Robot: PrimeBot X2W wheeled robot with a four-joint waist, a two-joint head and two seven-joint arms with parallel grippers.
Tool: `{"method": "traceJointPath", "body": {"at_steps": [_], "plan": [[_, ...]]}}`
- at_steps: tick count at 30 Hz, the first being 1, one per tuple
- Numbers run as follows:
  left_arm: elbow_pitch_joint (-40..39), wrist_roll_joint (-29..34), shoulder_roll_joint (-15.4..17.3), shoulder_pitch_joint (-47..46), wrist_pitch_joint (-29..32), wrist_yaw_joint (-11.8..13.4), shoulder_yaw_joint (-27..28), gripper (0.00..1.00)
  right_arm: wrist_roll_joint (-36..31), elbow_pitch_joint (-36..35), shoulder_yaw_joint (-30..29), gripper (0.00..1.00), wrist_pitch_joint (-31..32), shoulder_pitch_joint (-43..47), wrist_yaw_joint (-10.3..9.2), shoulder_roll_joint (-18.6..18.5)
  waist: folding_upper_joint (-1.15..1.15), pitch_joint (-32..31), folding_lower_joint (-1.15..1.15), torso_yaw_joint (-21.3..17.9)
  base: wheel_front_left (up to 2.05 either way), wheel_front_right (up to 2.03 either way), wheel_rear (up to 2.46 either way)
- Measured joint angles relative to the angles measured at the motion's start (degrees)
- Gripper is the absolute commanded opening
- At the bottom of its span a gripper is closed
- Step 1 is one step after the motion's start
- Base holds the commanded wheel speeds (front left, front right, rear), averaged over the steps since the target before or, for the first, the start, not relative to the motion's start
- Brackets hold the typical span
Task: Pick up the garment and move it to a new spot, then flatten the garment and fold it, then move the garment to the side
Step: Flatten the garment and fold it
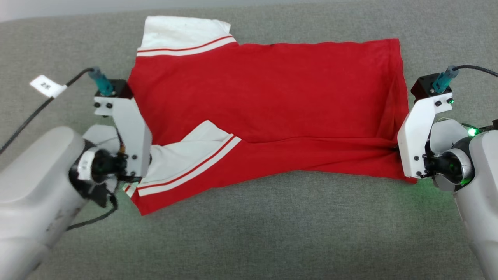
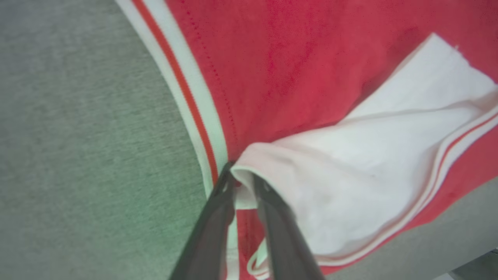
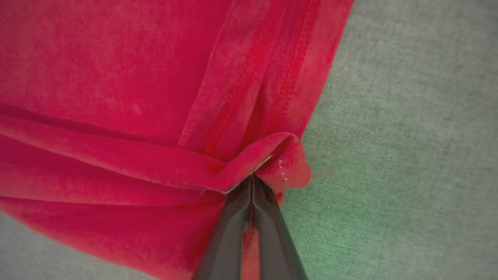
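The garment (image 1: pixel 264 97), a red shirt with white sleeves and red-white striped trim, lies spread on the grey cloth surface with its near edge folded over. My left gripper (image 1: pixel 149 171) is at its left end, by the white sleeve (image 1: pixel 186 155). In the left wrist view the fingers (image 2: pixel 218 217) of this gripper (image 2: pixel 242 177) stand slightly apart, with the sleeve's hem (image 2: pixel 243 196) lying between them. My right gripper (image 1: pixel 397 149) is at the garment's right end. In the right wrist view it (image 3: pixel 252 179) is shut on a bunched red fold (image 3: pixel 272 149) of the hem.
The grey fabric surface (image 1: pixel 249 233) extends on all sides of the shirt. A black cable with a white tag (image 1: pixel 47 85) runs over it at the far left. The other white sleeve (image 1: pixel 183 33) lies flat at the back left.
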Motion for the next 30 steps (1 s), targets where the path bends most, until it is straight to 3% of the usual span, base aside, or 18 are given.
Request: {"method": "traceJointPath", "body": {"at_steps": [9, 15, 16, 17, 22, 30], "plan": [[-3.47, 4.38, 4.86, -2.91, -3.43, 3.69, 1.48, 1.00, -2.14, 3.57, -0.94, 0.00, -0.35, 0.37, -0.30, 1.46, 0.00, -2.85, 0.00, 0.99, 0.00, 0.00, 0.00], [-7.60, 5.27, 6.28, -0.46, -6.94, 3.41, 1.52, 1.00, -4.30, 7.50, -2.37, 0.00, -0.36, 0.50, -0.27, 2.69, 0.00, -4.96, 0.00, 1.86, 0.00, 0.00, 0.00], [-7.83, 5.27, 6.52, 0.46, -7.66, 3.01, 1.42, 1.00, -5.31, 8.17, -2.33, 0.40, -0.33, 0.52, -0.21, 2.80, 0.00, -5.36, 0.00, 1.99, 0.00, 0.00, 0.00], [-8.13, 4.72, 6.79, 1.55, -8.54, 2.97, 1.78, 1.00, -6.13, 8.96, -2.43, 1.00, -0.07, 0.51, -0.21, 3.11, 0.00, -5.77, 0.00, 2.12, 0.00, 0.00, 0.00], [-13.14, 3.41, 7.89, 7.71, -10.83, 4.32, 1.49, 1.00, -7.04, 11.89, -3.23, 1.00, 2.56, 0.42, -0.22, 4.12, 0.00, -8.29, 0.00, 2.33, 0.00, 0.00, 0.00], [-21.20, 1.11, 13.29, 17.20, -16.48, 7.79, 3.55, 1.00, -5.72, 11.20, -1.48, 1.00, 4.17, -0.08, -0.11, 5.21, 0.00, -13.15, 0.00, 1.21, 0.00, 0.00, 0.00]]}}
